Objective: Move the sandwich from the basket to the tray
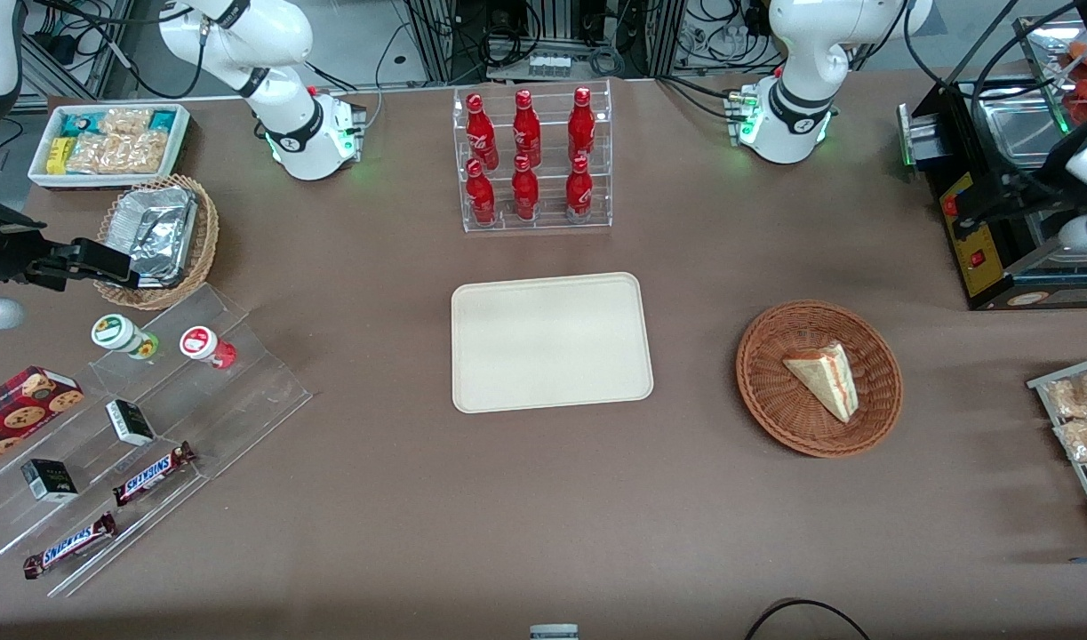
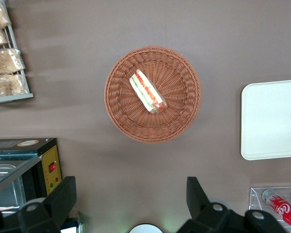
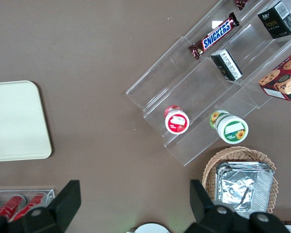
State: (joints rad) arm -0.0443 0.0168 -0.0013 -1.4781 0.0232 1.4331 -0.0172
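Note:
The sandwich (image 1: 826, 378), a pale bread wedge with red and green filling, lies in the round reddish-brown basket (image 1: 774, 418) toward the working arm's end of the table. The cream tray (image 1: 550, 342) sits flat at the table's middle with nothing on it. In the left wrist view my gripper (image 2: 130, 187) hangs high above the bare table, open wide, with nothing between its black fingers (image 2: 65, 191). The basket (image 2: 121, 116) with the sandwich (image 2: 148, 92) lies ahead of the fingertips, well apart from them. The tray's edge (image 2: 271, 119) shows beside the basket.
A clear rack of red bottles (image 1: 530, 160) stands farther from the front camera than the tray. A black machine (image 1: 996, 213) and a wire rack of snack packets (image 1: 1081, 418) flank the basket. Acrylic shelves with candy (image 1: 152, 418) and a foil-filled tan basket (image 1: 156, 236) are at the parked arm's end.

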